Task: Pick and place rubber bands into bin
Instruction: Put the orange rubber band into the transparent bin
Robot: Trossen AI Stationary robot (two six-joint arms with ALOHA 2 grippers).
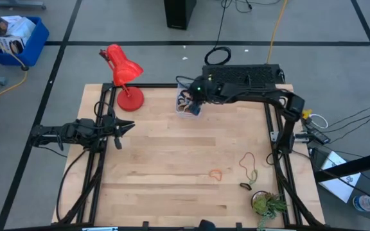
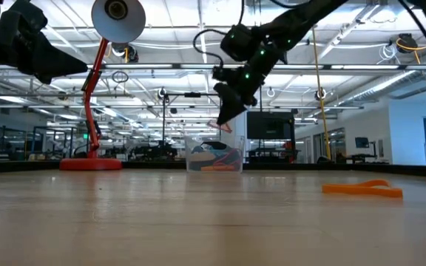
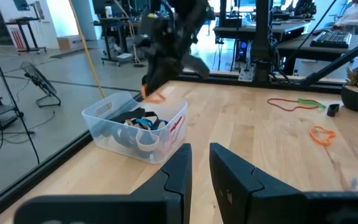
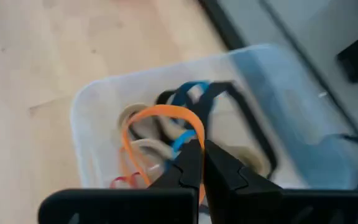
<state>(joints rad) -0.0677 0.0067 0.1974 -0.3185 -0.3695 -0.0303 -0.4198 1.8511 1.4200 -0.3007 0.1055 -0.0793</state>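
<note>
The clear bin [image 1: 186, 102] stands at the table's far middle and holds several bands, blue, black, tan and red [image 4: 185, 99]. My right gripper [image 4: 201, 148] hangs just above the bin, shut on an orange rubber band [image 4: 160, 121]; it also shows in the low view [image 2: 224, 118] and the left wrist view [image 3: 151, 87]. Loose bands lie on the table at the right: an orange one [image 1: 216, 173], a red and green pair [image 1: 248, 163] and a black one [image 1: 245, 186]. My left gripper [image 1: 124, 127] waits at the table's left, a little open and empty. My right gripper pinches the orange band at one spot on its loop [image 4: 194, 140], between the two fingertips. The fingers slant down from above over the bin. The rest of the loop [image 4: 135, 130] hangs free below the fingers, slack and open, above the bands in the bin.
A red desk lamp [image 1: 124, 74] stands at the far left, near the bin. A small potted plant [image 1: 266, 204] sits at the near right corner. Bare wood lies between the bin and the loose bands.
</note>
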